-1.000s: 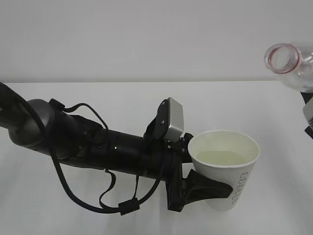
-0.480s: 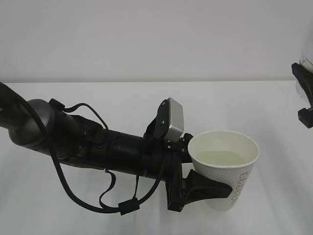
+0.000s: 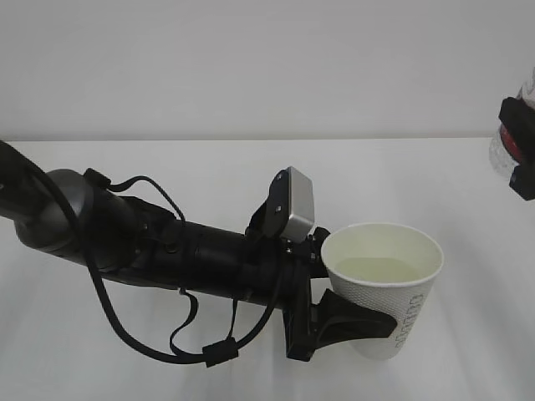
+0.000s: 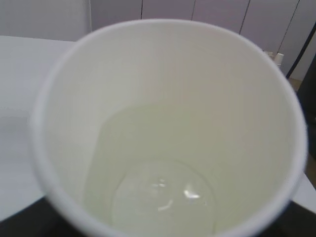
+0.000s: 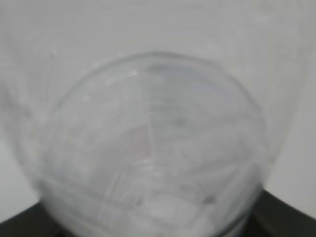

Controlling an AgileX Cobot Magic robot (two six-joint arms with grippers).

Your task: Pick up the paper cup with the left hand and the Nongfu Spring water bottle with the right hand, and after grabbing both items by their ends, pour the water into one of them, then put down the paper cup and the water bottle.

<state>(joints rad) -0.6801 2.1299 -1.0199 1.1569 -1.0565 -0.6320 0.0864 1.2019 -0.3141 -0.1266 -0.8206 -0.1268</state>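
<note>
Left hand point(image 3: 347, 322) grips the paper cup point(image 3: 386, 288) at lower right of frame, upright, water point(image 4: 163, 182) inside. Right hand point(image 3: 520, 150) at right edge holds the Nongfu Spring water bottle point(image 5: 153, 148) (mostly out of frame, well apart from cup). Pour looks done; next is straight down to the table point(image 3: 209, 167).

Blurred clear bottle point(image 5: 153, 148) end-on, close, against pale background.

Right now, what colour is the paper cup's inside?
Cream-white inside the paper cup, best in the left wrist view.
</note>
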